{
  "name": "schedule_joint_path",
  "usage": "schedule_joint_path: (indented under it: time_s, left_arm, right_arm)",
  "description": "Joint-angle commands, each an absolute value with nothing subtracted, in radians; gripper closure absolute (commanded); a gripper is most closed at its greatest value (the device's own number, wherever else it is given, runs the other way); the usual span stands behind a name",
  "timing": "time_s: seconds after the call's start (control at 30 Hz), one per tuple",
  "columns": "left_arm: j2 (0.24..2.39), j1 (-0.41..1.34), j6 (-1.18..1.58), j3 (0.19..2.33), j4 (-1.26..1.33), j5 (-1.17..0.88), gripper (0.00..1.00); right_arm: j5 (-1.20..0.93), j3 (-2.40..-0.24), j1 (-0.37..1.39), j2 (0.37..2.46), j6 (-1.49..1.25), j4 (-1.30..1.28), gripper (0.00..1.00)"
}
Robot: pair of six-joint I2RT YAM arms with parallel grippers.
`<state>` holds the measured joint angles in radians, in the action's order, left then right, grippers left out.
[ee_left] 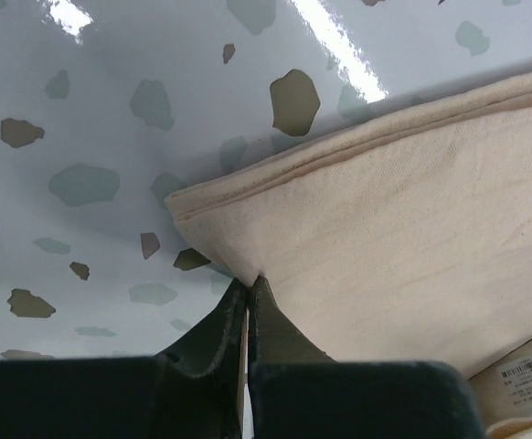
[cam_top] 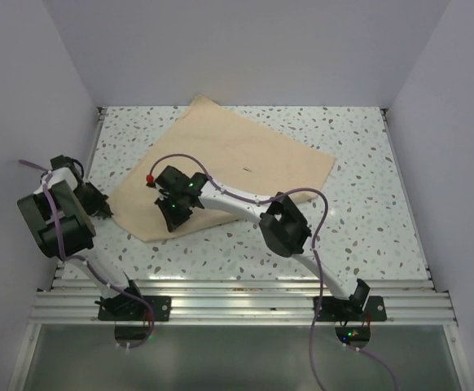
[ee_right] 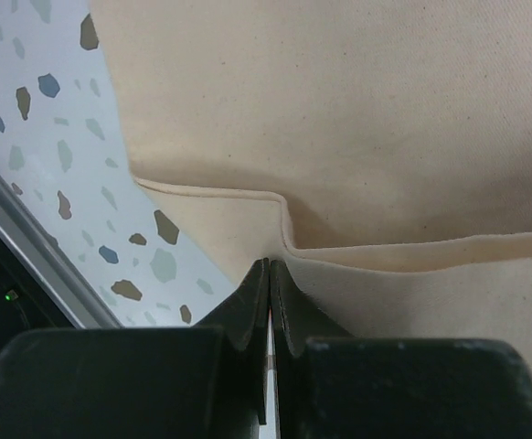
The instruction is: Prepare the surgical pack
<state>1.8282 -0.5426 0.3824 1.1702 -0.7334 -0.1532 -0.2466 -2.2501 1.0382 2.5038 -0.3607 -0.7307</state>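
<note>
edgewise, left claw (ee_left: pixel 249 283), right claw (ee_right: pixel 268 267) nip sheet (cam_top: pixel 241 147)

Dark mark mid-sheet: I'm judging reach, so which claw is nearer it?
Right. The right claw pinches the tan sheet just near-left of the dark mark; the left claw is out at the sheet's left corner.

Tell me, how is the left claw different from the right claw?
The left gripper pinches the tan sheet near a corner; the right gripper pinches along its near edge. The left arm is folded up by the wall; the right arm stretches across the table. The hem buckles at the right gripper but lies straight at the left gripper. Both are shut on the sheet.
</note>
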Motion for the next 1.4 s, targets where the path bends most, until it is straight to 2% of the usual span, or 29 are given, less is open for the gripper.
schedule_joint_path:
  time_s: [0.0, 0.23, 0.53, 0.73, 1.03, 1.2, 1.37]
  left_arm:
    - [1.752, -0.549, 0.390, 1.169, -0.765, -0.136, 1.00]
    - [1.671, -0.542, 0.394, 1.196, -0.770, -0.227, 1.00]
    - [1.583, -0.442, 0.407, 1.215, -0.781, -0.264, 1.00]
    - [1.556, -0.405, 0.394, 1.220, -0.784, -0.247, 1.00]
    - [1.517, -0.336, 0.408, 1.193, -0.701, -0.353, 1.00]
    - [1.479, -0.288, 0.445, 1.184, -0.661, -0.362, 1.00]
    - [1.453, -0.226, 0.511, 1.177, -0.618, -0.376, 1.00]
  right_arm:
    - [-0.221, -2.302, 1.042, 2.531, -0.385, -0.742, 1.00]
    - [-0.218, -2.273, 1.042, 2.542, -0.384, -0.741, 1.00]
    - [-0.219, -2.270, 1.037, 2.549, -0.382, -0.755, 0.99]
    - [-0.225, -2.295, 1.035, 2.491, -0.380, -0.762, 0.99]
    - [-0.235, -2.354, 1.011, 2.422, -0.387, -0.796, 0.99]
    - [-0.178, -2.353, 0.944, 2.340, -0.388, -0.838, 1.00]
    - [-0.107, -2.246, 0.766, 2.194, -0.420, -0.880, 1.00]
